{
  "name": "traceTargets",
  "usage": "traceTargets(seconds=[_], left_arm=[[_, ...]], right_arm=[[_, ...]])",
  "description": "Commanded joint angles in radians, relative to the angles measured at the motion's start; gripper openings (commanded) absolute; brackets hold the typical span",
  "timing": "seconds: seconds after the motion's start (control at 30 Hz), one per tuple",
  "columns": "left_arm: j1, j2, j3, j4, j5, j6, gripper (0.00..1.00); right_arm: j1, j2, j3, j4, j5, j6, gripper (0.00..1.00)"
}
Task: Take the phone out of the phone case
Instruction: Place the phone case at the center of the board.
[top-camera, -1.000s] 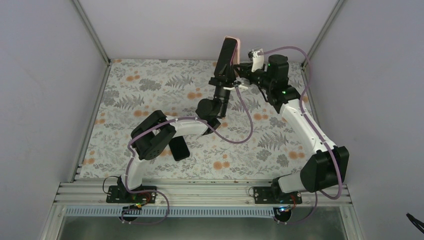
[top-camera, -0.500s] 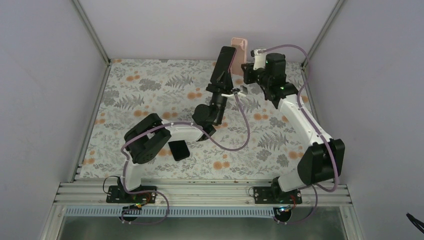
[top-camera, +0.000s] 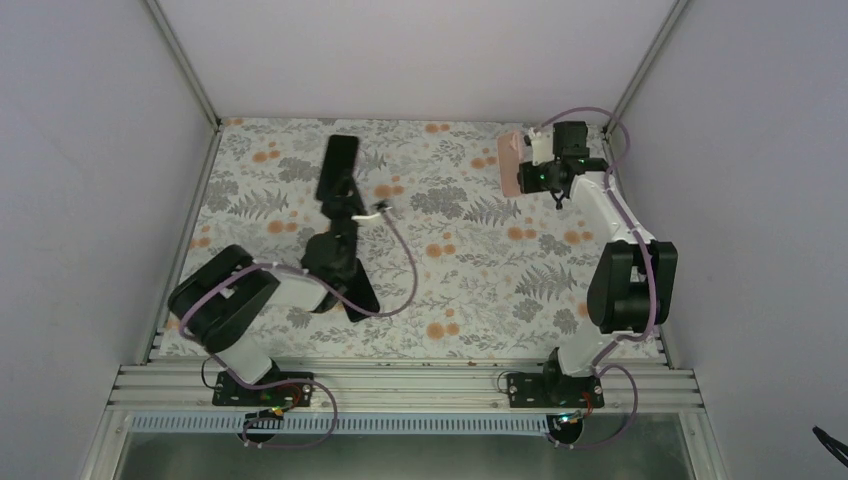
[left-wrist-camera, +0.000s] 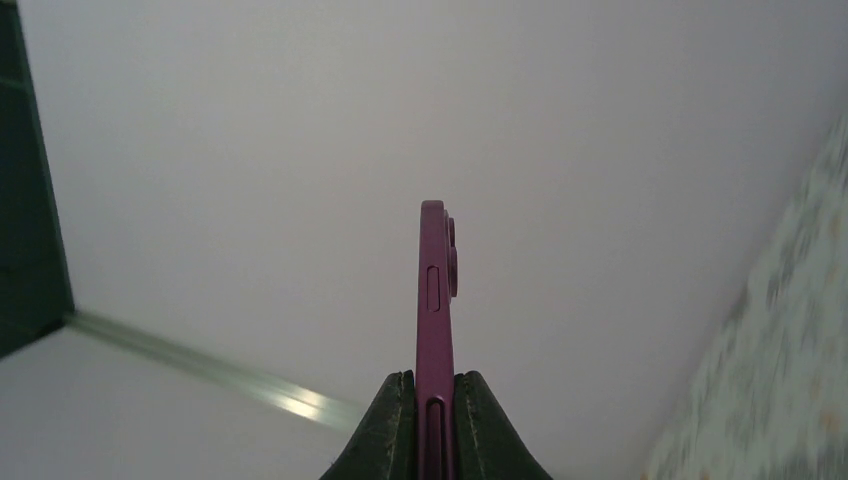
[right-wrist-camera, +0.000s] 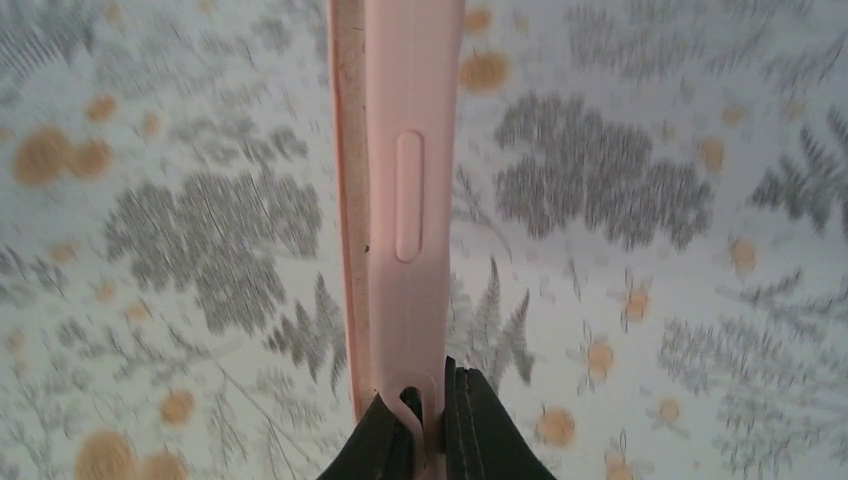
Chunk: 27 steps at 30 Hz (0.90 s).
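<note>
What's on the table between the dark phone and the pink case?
Nothing. The top view shows only bare floral tablecloth between the phone and the pink case.

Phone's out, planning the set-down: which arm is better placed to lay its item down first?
Right, probably: right gripper aims pink case at the tablecloth; left gripper aims phone at the wall.

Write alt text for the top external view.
The left end effector holds a dark rectangular phone raised, out of its case. The right end effector holds the pale pink phone case near the far right corner, both above a floral-print table.
</note>
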Motion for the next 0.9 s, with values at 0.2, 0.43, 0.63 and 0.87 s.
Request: traceTargets(seconds=[0.2, 0.43, 0.63, 0.87], left_arm=[[0.217, 0.002, -0.401, 0.229, -0.040, 0.073, 0.02], [0.223, 0.185, -0.491, 0.327, -0.069, 0.025, 0.02], [0.219, 0.188, -0.540, 0.267, -0.027, -0.019, 0.08], [0.216, 0.100, -0.533, -0.059, 0.049, -0.121, 0.71]], right_arm=[[-0.059, 0.099, -0.162, -0.192, -0.081, -0.144, 0.04], [-0.082, 0.150, -0.180, -0.217, -0.094, -0.153, 0.04], [-0.110, 0.171, -0.140, -0.262, -0.091, -0.163, 0.04], [-0.116, 0.185, -0.110, -0.280, -0.110, -0.182, 0.47]])
